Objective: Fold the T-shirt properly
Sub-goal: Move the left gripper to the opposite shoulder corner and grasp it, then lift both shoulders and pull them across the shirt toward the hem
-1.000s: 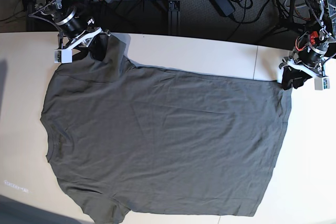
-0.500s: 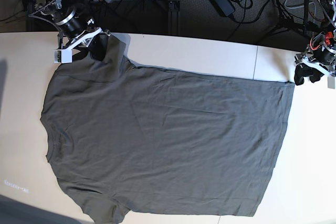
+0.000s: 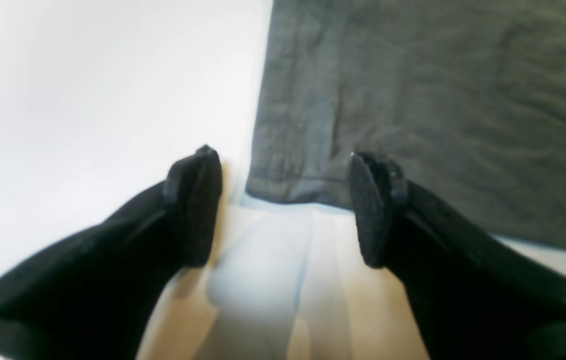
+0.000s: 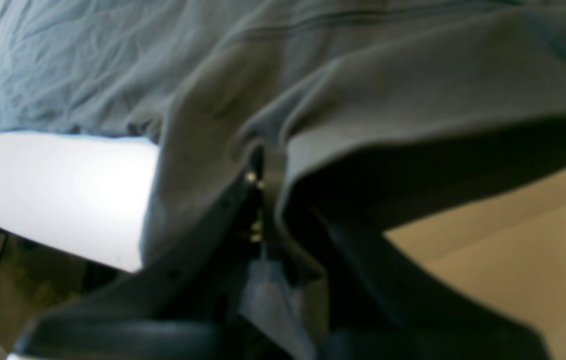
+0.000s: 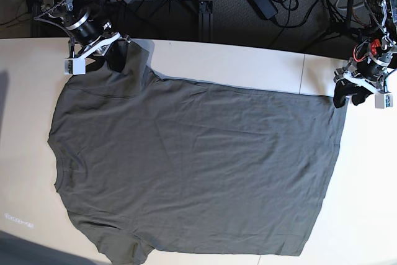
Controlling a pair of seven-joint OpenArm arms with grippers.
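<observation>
The T-shirt (image 5: 192, 166) lies spread on the tabletop (image 5: 248, 60), unfolded; right end effector (image 5: 115, 51) clenches a sleeve, left end effector (image 3: 283, 210) gapes empty at the hem corner.

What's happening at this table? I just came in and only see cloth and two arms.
A two-armed robot is folding a dark olive-grey T-shirt lying flat on the table. The right gripper is shut on a sleeve. The left gripper is open, its fingers either side of the hem corner, gripping nothing. No fold is made yet.
</observation>
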